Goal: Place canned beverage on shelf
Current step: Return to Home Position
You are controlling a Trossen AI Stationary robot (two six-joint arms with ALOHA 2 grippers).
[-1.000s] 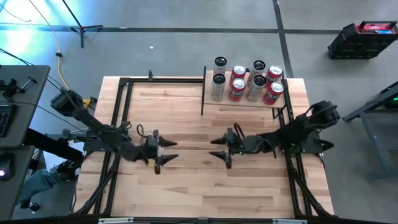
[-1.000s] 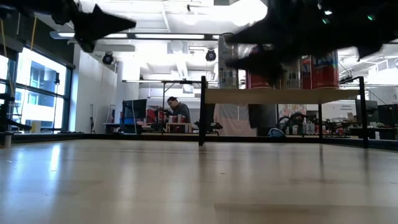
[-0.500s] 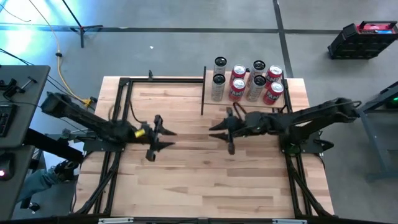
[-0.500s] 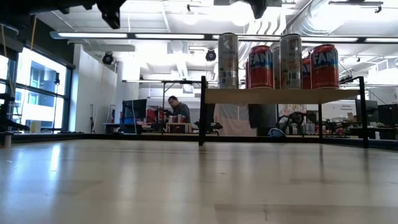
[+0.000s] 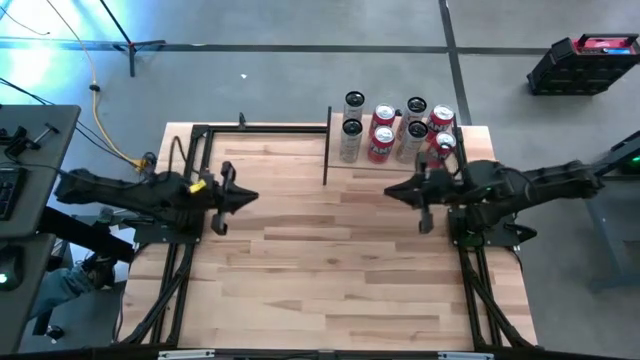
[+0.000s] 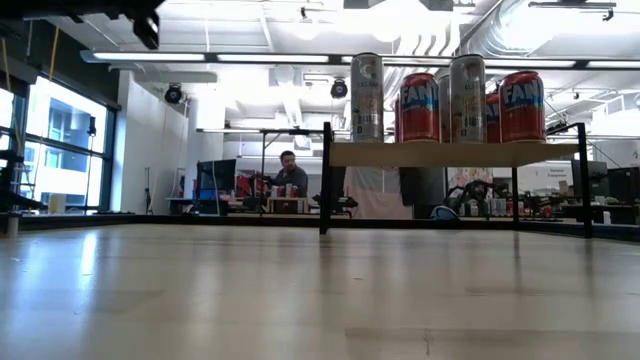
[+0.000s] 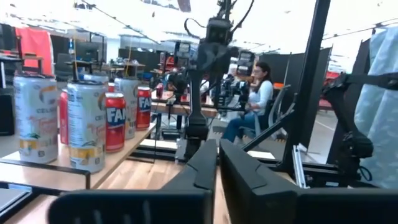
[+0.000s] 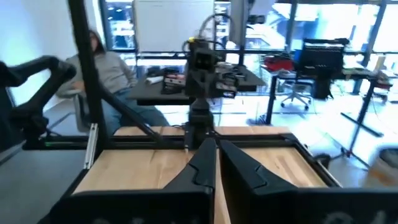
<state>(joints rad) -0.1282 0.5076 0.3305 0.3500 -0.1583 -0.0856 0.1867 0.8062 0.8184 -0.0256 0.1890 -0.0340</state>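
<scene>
Pale planked wood fills the near ground, where the desk [image 5: 300, 280] runs back from its near edge toward the two arms. Over its middle band both arms hang raised off the wood and point inward at each other, well apart. The left gripper [image 5: 248, 197] is over the desk's left side, its fingers drawn together to a thin slit with nothing held between them. The right gripper [image 5: 392, 190] is over the right side, near the front edge of the shelf, its fingers likewise pressed almost together and holding nothing. Farther back, at the desk's far right corner, stands the shelf [image 6: 450, 154], a pale board carried above the desk on thin black uprights. On it eight tall cans stand upright in two rows, white cans [image 6: 366, 96] alternating with red cans [image 6: 420, 106], set close side by side. Beyond the desk the low view looks into a bright workshop with tall windows [image 6: 60, 150] on one side and a person [image 6: 289, 174] seated far back.
</scene>
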